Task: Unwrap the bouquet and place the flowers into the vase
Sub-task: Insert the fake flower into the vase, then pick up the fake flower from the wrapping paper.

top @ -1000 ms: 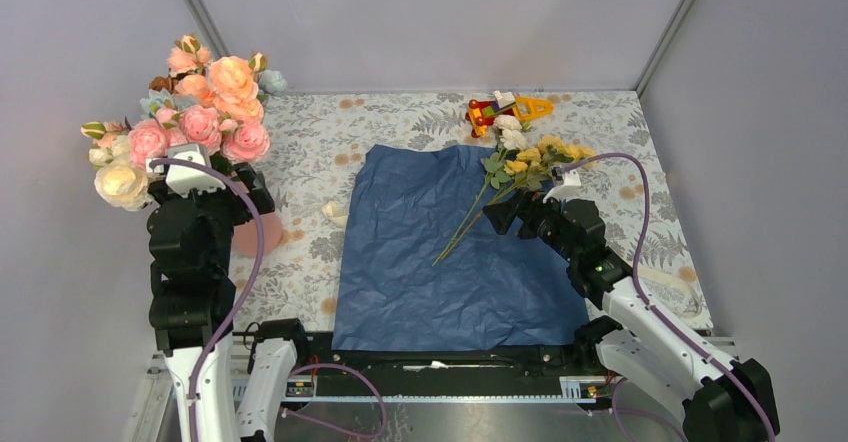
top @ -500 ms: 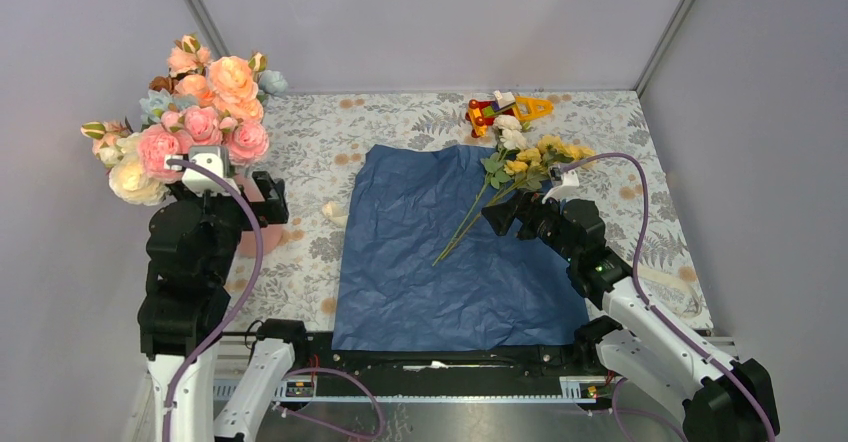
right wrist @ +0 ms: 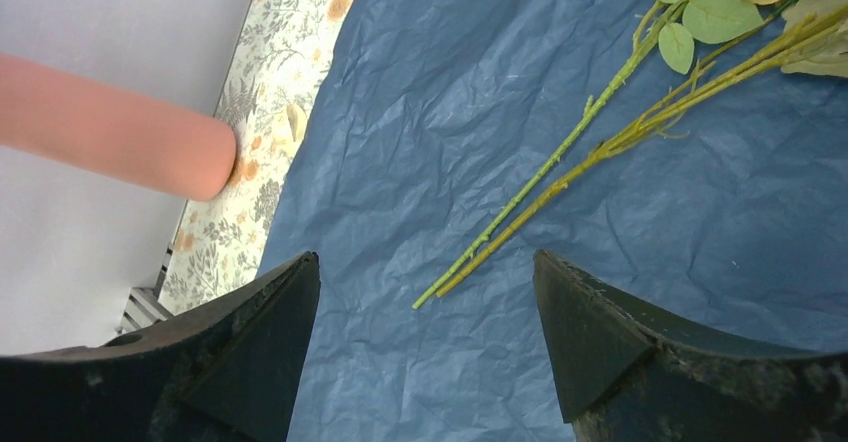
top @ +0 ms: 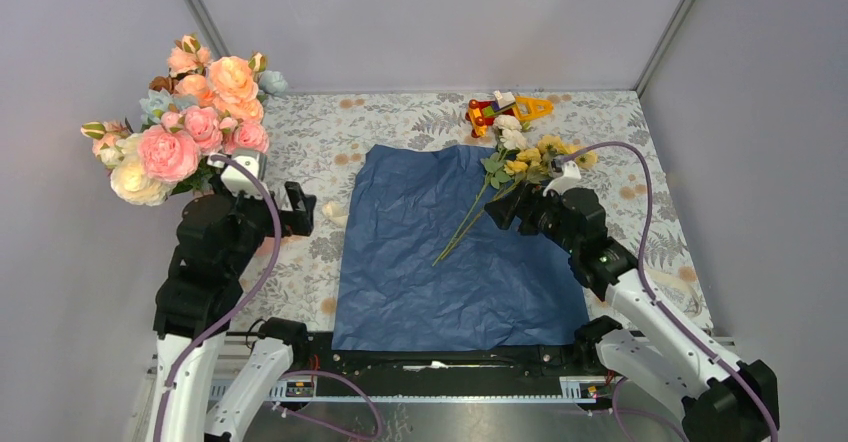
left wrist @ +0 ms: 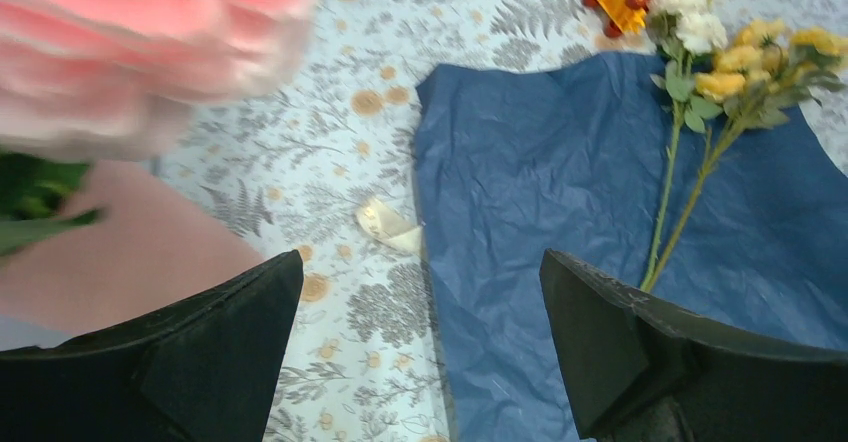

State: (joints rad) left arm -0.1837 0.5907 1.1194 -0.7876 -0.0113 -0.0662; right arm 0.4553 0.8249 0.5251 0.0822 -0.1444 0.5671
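Note:
The blue paper (top: 450,262) lies spread flat mid-table. On its far right part lie the flowers (top: 520,157), yellow and cream roses whose long green stems (right wrist: 560,172) point toward me. My right gripper (right wrist: 425,255) hangs open well above the paper near the stem ends, nothing between its fingers. The salmon-pink vase (left wrist: 130,252) stands at the left, holding pink, peach and cream blooms (top: 190,122); my left arm hides it in the top view. My left gripper (left wrist: 420,257) is open, right of the vase, over the patterned cloth left of the paper.
A cream ribbon scrap (top: 333,212) lies on the patterned cloth between vase and paper. A red-and-yellow toy (top: 505,110) sits at the back beyond the flower heads. Grey walls close in the table on three sides.
My left arm has swung right, away from the vase and toward the paper's left edge. My right gripper has stayed over the stems and its jaws have narrowed a little.

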